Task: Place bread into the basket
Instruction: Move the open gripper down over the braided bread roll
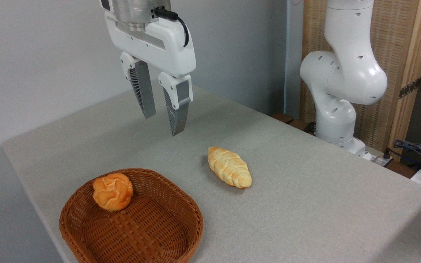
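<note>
Camera view: basket [192, 223] cut off at bottom edge, round roll [113, 191] held inside. Bread [229, 167] laid on table [305, 204], right of basket, apart. Gripper [162, 124] hung above, fingers apart, nothing held. Arm top cut off.

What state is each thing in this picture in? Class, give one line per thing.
Claw: open, empty, hanging above the table.
Braided loaf: lying flat on the table, outside the basket, untouched.
Wicker basket: upright on the table, holding one roll.
Round knotted roll: inside the basket, resting against its far-left wall.
</note>
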Available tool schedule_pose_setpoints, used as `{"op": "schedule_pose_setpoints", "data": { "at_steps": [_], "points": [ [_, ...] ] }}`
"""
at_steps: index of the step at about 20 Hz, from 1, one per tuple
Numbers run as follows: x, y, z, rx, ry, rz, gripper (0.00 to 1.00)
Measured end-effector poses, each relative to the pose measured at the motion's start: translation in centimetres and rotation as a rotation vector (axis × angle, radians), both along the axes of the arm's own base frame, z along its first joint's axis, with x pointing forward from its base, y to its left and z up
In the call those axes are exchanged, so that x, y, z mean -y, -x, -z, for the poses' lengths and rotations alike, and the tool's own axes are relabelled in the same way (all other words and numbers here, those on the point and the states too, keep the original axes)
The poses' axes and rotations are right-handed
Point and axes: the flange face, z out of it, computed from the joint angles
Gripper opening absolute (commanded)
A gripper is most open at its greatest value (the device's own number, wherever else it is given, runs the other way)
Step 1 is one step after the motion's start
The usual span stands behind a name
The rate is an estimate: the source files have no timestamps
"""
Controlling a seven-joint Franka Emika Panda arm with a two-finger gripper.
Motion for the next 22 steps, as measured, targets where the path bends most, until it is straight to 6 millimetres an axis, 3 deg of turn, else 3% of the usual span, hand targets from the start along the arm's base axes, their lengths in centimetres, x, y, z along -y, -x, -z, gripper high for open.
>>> {"op": "schedule_pose_setpoints", "data": {
  "at_steps": [18,22],
  "points": [
    [0.1,0.1,-0.2,0.003,0.0,0.002,1.0],
    [-0.4,2.2,0.9,-0.043,0.003,-0.002,1.0]
  ]
}}
